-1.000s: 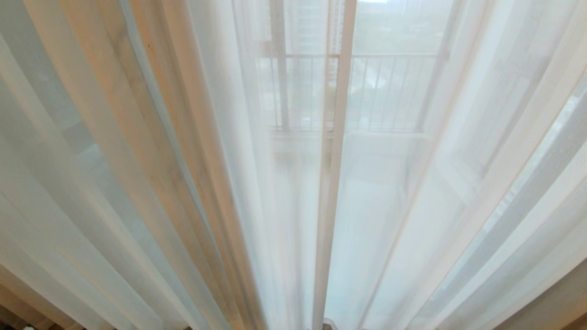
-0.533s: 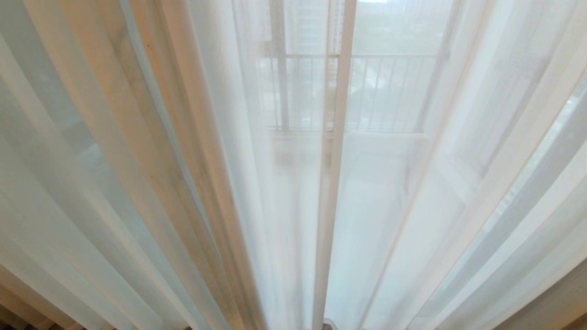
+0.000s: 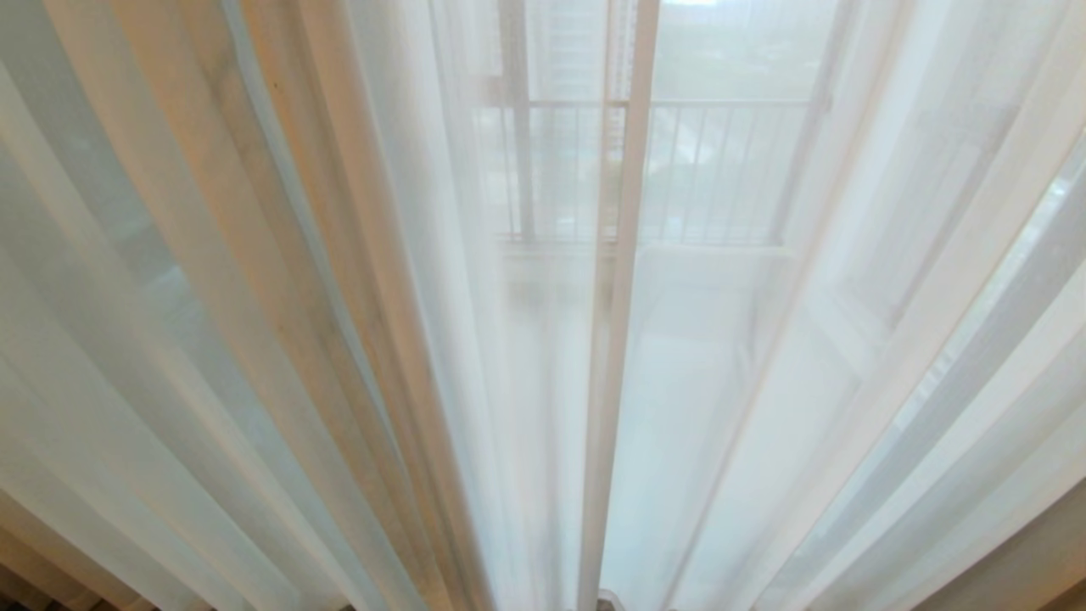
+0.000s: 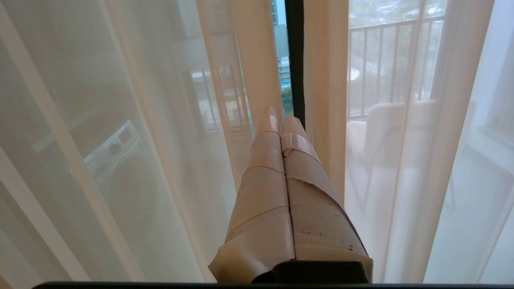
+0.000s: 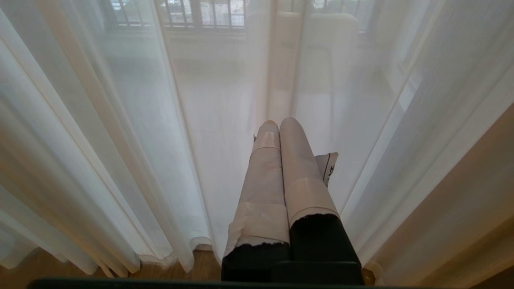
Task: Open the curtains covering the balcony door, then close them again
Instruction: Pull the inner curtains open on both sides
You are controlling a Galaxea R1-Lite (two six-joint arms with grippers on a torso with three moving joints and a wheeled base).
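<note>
Curtains [image 3: 356, 339] drawn shut across the balcony door [image 4: 295, 60], both grippers closed and empty in front of them.

Sheer white fabric fills the whole head view in long folds, with a tan drape [image 3: 280, 212] hanging among the folds on the left; neither arm shows there. In the left wrist view, the left gripper [image 4: 281, 122] points at a narrow gap between two curtain edges, where a dark strip of the door frame shows through; its taped fingers [image 4: 267, 160] are pressed together on nothing. In the right wrist view, the right gripper [image 5: 279, 122] sits low near the wooden floor [image 5: 192, 269], close to the curtain hem, fingers [image 5: 261, 172] likewise pressed together and holding nothing. A railing [image 3: 713, 106] and a pale chair [image 4: 385, 128] show faintly through the fabric.
</note>
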